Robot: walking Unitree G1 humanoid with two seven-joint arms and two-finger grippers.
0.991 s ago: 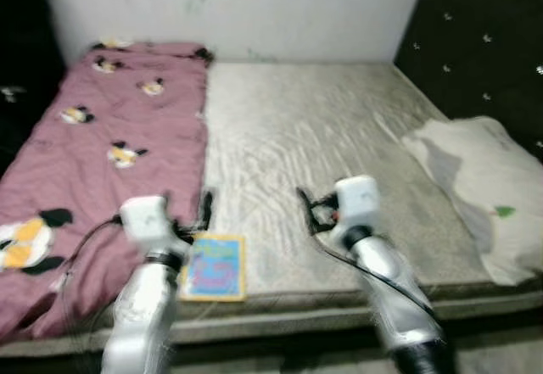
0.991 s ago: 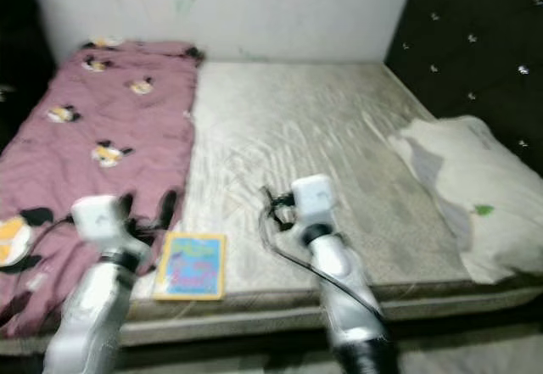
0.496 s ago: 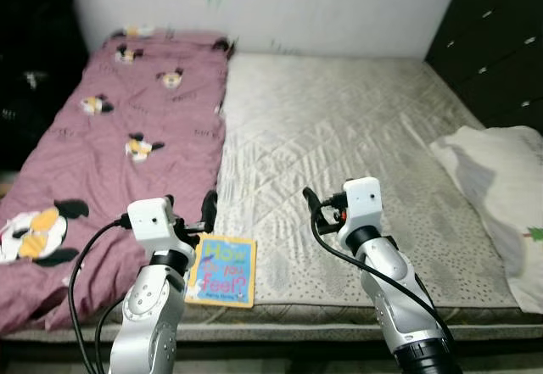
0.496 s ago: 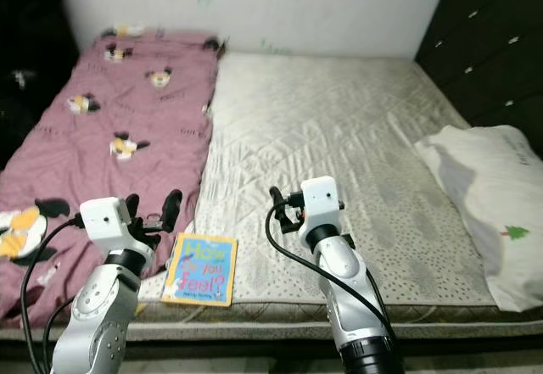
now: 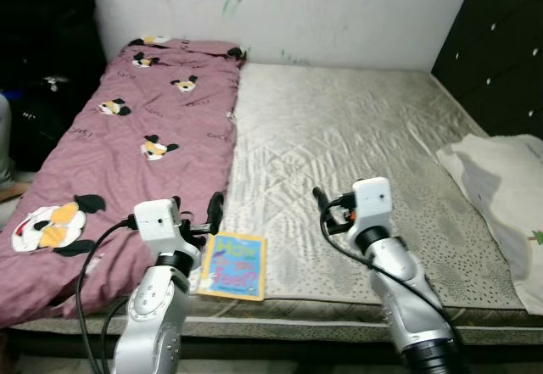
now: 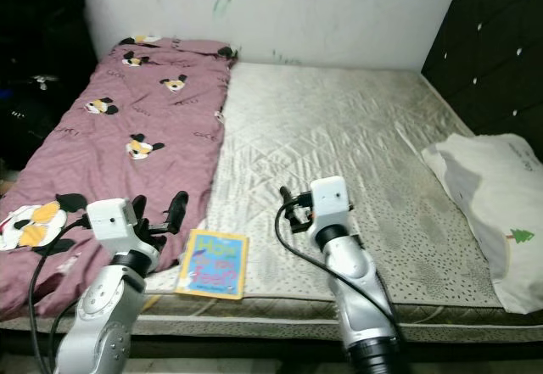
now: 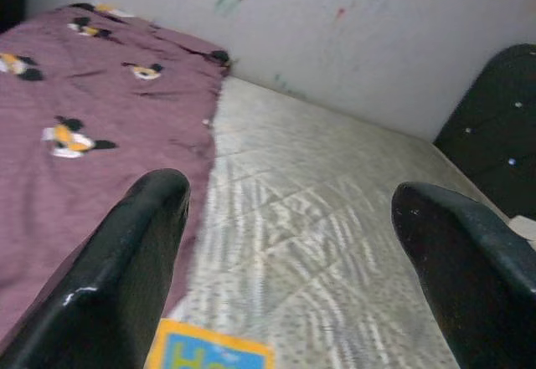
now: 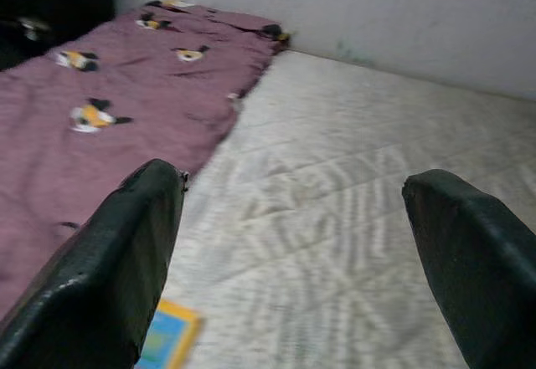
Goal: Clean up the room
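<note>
Left eye view, bed: a bare grey mattress (image 5: pixel 339 136) lies against a white wall (image 5: pixel 339 9).
Left eye view, blanket: a purple blanket (image 5: pixel 110 153) with cartoon prints covers the left part of the bed.
Left eye view, book: a yellow and blue book (image 5: pixel 233 265) lies flat at the near edge of the mattress, just beside the blanket.
Left eye view, left hand (image 5: pixel 197 217): fingers apart, holding nothing, above the blanket edge just left of the book.
Right eye view, right hand (image 6: pixel 286 204): held over the mattress, right of the book and apart from it.
Right eye view, pillow: a white pillow (image 6: pixel 492 213) rests at the right edge of the bed, below a dark headboard (image 6: pixel 492 43).
Left wrist view, fingers (image 7: pixel 126 260): wide apart, empty; a corner of the book (image 7: pixel 209 354) is between them.
Right wrist view, fingers (image 8: pixel 109 260): wide apart, empty, with the mattress between them.
</note>
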